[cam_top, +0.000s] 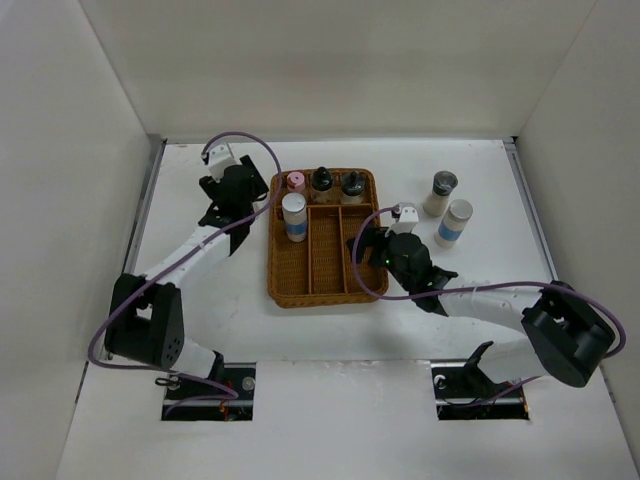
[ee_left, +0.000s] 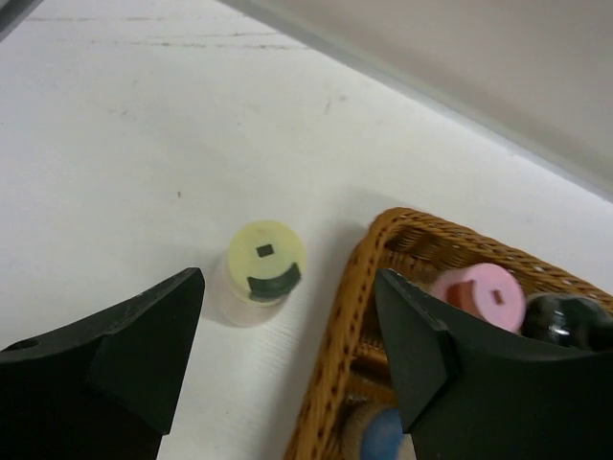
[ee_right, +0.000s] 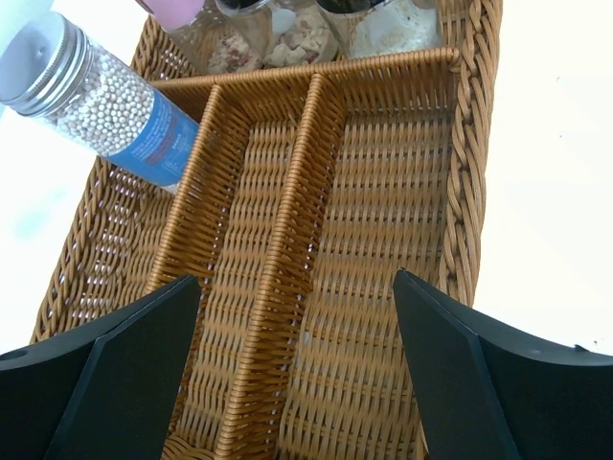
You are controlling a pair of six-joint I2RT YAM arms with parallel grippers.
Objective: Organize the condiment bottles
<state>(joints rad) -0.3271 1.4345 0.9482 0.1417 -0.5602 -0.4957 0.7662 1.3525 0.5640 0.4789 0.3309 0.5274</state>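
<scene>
I see both spread, empty — left gripper (ee_left: 289,287) over the yellow-capped bottle (ee_left: 265,273) just outside the tray (ee_left: 337,331); right gripper (ee_right: 297,283) above the tray; four bottles (cam_top: 294,215) inside it, two bottles (cam_top: 440,192) right of it.

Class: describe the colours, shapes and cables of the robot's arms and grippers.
The left arm and right arm have white links and bulky black joints; a purple cable loops along each. The left gripper and right gripper have black wedge-shaped fingers.
</scene>
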